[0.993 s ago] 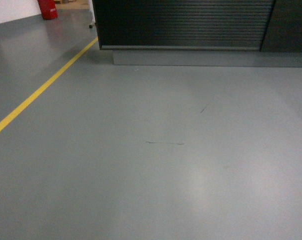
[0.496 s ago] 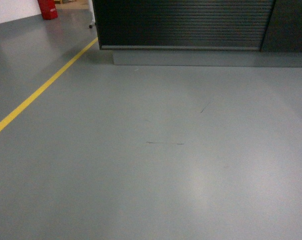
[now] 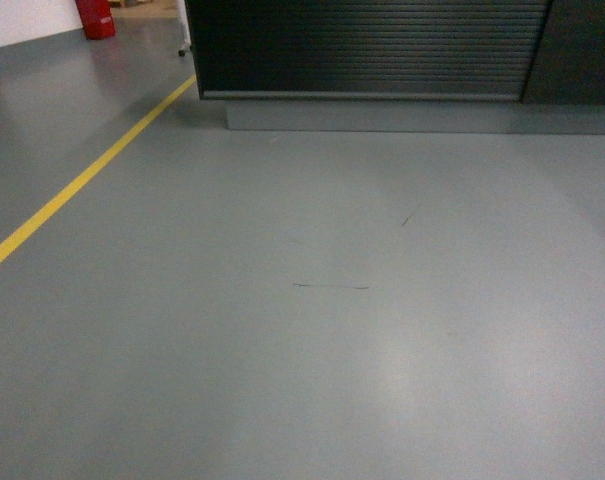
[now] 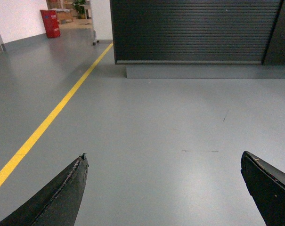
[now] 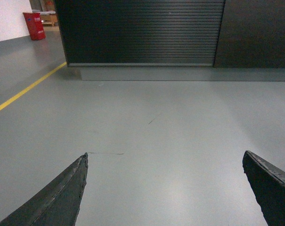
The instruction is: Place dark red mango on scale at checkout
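Observation:
The checkout point(image 3: 367, 50) rises ahead as a dark counter with a ribbed, slatted front on a grey plinth; its top is cut off by the frame. It also fills the upper part of the left wrist view point(image 4: 194, 30) and the right wrist view point(image 5: 142, 30). The dark red mango and the scale are out of view. My left gripper point(image 4: 163, 155) is open over bare grey floor, nothing between its dark fingers. My right gripper point(image 5: 166, 154) is open too, and empty. Neither gripper shows in the head view.
A yellow floor line point(image 3: 77, 185) runs diagonally along the left. A red container point(image 3: 95, 17) stands far back left by a white wall. A plain dark panel point(image 3: 582, 50) adjoins the counter on the right. Grey floor point(image 3: 332, 330) stretches between me and the plinth.

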Controlling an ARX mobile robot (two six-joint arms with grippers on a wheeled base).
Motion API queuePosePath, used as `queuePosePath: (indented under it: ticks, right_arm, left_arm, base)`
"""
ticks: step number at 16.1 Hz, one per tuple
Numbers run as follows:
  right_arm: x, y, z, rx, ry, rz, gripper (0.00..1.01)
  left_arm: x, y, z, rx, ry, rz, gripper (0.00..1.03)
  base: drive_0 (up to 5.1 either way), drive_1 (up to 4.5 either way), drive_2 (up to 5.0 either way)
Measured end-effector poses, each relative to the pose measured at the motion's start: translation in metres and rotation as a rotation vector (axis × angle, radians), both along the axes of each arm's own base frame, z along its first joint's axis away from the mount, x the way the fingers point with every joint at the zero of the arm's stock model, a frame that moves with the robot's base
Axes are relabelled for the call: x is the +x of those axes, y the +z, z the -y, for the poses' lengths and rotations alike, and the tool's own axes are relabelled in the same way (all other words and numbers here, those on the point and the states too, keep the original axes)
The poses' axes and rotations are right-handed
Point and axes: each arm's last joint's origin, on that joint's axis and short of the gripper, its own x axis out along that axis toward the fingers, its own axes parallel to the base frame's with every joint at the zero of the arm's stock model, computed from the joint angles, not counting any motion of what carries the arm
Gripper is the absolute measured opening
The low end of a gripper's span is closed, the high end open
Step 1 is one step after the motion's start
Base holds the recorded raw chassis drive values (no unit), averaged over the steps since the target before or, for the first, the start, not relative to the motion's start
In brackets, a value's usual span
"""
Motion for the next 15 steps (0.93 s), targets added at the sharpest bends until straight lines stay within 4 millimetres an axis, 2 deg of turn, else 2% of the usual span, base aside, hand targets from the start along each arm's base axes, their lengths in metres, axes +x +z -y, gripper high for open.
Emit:
queuePosePath:
  ticks: [15]
  right_arm:
    - [0.0,0.0,0.0,0.0,0.0,0.0,0.98]
  left_arm:
    - [0.0,0.0002,0.0,0.0,0.0,0.001,0.98]
  base:
    - [0.0,0.0,0.0]
